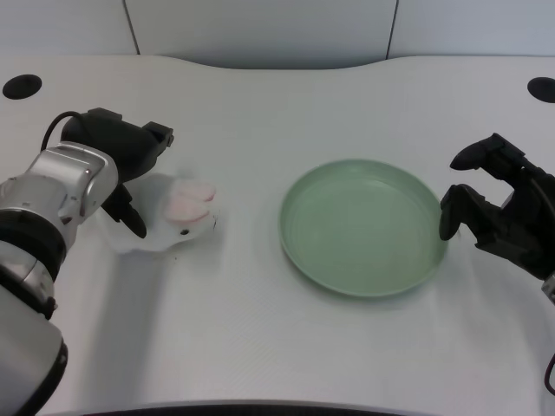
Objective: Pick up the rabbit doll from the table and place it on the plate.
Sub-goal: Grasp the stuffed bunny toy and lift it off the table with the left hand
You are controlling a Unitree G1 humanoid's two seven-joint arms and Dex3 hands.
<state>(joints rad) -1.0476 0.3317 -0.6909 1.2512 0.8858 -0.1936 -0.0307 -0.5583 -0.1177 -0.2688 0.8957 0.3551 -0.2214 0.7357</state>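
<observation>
On the white desk (260, 347), the rabbit doll (173, 221) lies left of the green plate (362, 227), apart from it. The left robot hand (121, 160) sits over the doll's left end; whether it grasps, I cannot tell.

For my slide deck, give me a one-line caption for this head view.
Robot's left hand over the white rabbit doll lying on the table, beside an empty green plate.
</observation>
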